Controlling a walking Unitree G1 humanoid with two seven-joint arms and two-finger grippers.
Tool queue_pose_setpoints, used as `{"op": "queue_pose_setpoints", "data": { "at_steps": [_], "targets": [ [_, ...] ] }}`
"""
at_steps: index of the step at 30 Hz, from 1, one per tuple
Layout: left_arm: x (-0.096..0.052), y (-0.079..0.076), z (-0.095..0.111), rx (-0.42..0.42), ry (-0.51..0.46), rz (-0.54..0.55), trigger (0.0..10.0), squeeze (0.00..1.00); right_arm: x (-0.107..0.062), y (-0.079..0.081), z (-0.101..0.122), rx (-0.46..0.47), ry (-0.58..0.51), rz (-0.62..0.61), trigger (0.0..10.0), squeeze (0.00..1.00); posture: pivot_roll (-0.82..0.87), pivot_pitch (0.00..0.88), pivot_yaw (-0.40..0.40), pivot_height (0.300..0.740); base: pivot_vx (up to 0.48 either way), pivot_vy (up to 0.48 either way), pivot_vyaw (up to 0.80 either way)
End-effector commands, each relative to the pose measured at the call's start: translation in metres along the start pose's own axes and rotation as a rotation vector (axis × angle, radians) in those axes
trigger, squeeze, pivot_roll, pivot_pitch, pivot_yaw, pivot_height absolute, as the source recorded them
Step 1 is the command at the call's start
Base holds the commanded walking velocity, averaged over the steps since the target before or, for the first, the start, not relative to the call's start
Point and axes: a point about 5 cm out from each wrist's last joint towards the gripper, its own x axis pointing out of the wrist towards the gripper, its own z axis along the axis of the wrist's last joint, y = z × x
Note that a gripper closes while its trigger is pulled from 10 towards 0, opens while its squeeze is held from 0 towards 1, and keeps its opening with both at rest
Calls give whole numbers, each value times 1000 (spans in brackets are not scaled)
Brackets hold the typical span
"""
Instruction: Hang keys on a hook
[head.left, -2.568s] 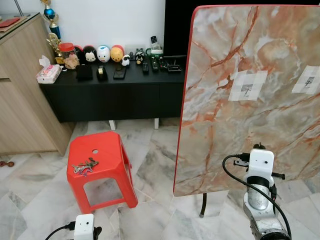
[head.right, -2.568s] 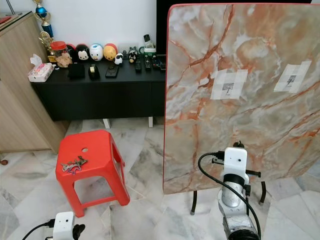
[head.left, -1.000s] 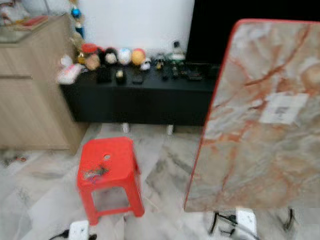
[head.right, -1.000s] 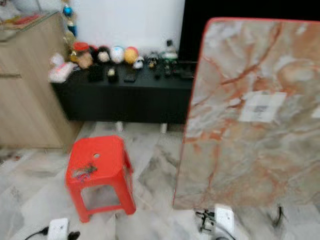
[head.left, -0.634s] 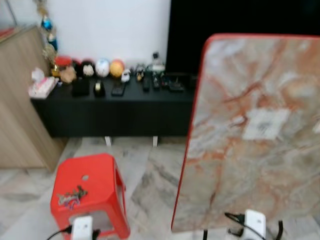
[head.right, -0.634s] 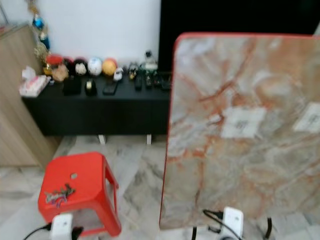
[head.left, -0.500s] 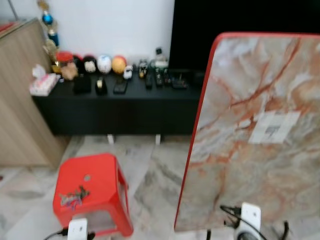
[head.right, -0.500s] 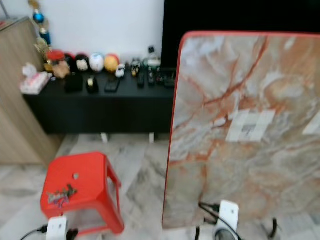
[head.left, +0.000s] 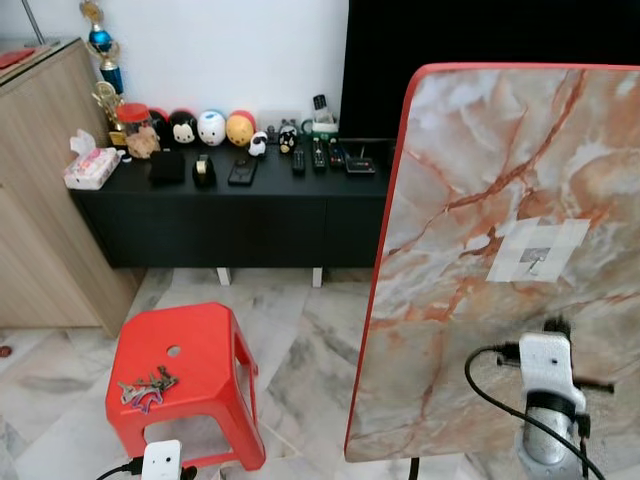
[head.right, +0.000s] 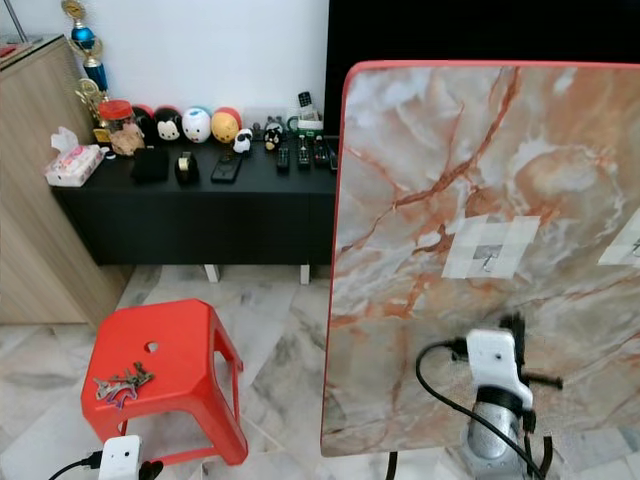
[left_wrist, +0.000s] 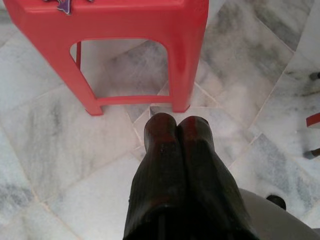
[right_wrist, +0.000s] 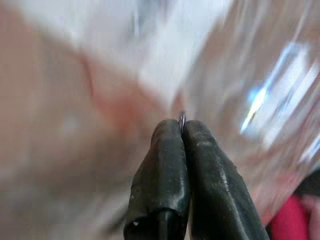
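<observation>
Keys (head.left: 146, 387) are lying in a small tangled bunch on the red stool (head.left: 183, 384), close to its front-left corner, with the stool's round centre hole just behind them; the bunch is showing dull metal with bits of purple and red, and no finer detail can be made out. Open marble floor (head.left: 300, 350) is lying between the stool and the upright marble-patterned board (head.left: 500, 270), whose red rim is running down its left edge and across its top. A hook (head.left: 537, 256) is sitting on the board inside a pale taped patch, too small to read for shape; a second patch is sitting at the board's right edge in the right eye view. The left tool (left_wrist: 176, 125) is hanging low over the floor tiles just in front of the stool's legs, its two black fingers pressed together on nothing. The right tool (right_wrist: 181, 125) is pointing at the board's glossy surface, its fingers likewise pressed together, with a tiny dark ring-like speck at the tips that cannot be identified. A black cabinet (head.left: 250, 205) with toys and remotes on top is standing against the back wall; no writing is readable anywhere.
</observation>
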Motion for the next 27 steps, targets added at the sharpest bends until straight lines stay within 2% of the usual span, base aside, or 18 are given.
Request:
{"op": "queue_pose_setpoints", "data": {
  "at_steps": [1,5,12,18,21,27],
  "targets": [
    [0,-3,-2,16,12,-13,10000,0,-1,-6,7,-35,-33,-31,10000,0,128,0,-61,740,0,0,0],
    [0,-5,-2,19,11,-19,10000,0,-18,-18,21,-116,-80,-38,10000,0,123,0,-61,740,0,0,0],
    [1,-6,-1,21,10,-23,10000,0,-23,-21,34,-230,-139,-12,10000,0,120,0,-63,740,0,0,0],
    [1,-7,-1,15,9,-23,10000,0,-14,-16,39,-236,-153,1,10000,0,122,0,-68,740,0,0,0],
    [1,-8,-1,12,10,-22,10000,0,-8,-16,38,-230,-124,-6,10000,0,124,0,-69,740,0,0,0],
    [1,-8,-2,13,15,-22,10000,0,-4,-8,36,-231,-113,58,10000,0,121,0,-67,740,0,0,0]
  ]
}}
